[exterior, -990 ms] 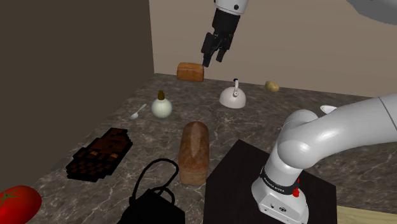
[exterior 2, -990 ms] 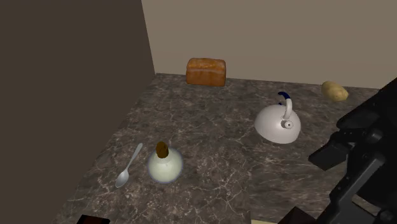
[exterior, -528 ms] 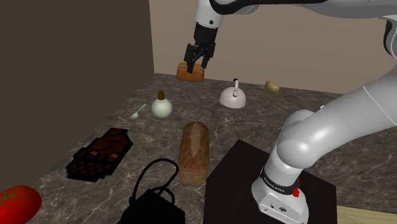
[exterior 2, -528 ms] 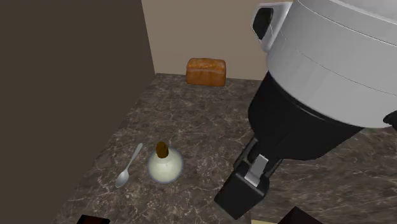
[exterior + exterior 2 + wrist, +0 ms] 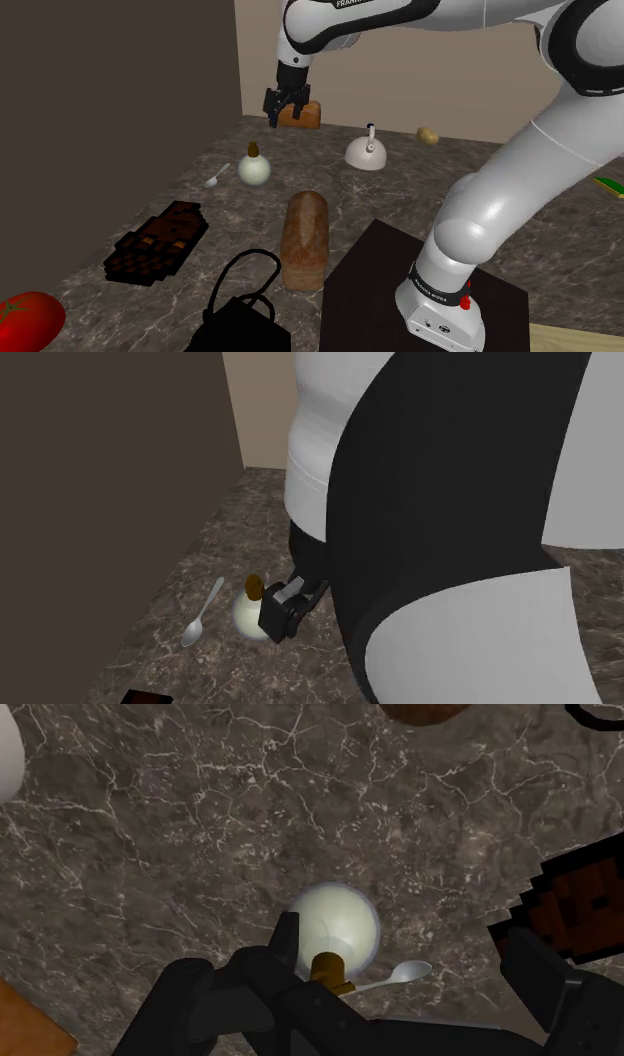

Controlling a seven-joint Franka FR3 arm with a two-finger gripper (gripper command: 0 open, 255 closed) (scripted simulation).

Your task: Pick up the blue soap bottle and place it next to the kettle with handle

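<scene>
The end effector [image 5: 282, 104], its fingers apart and empty, hovers above the pale round soap bottle [image 5: 254, 167] on the marbled table [image 5: 330, 185], near the white kettle [image 5: 366, 152].

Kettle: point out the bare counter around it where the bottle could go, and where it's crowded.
The counter is bare between the kettle and the pale bottle, between the kettle and the potato, and between the kettle and the stand. It is crowded around the long loaf, chocolate bar and black bag.

Shoulder view far, second exterior near, sharing the spoon [image 5: 211, 181].
</scene>
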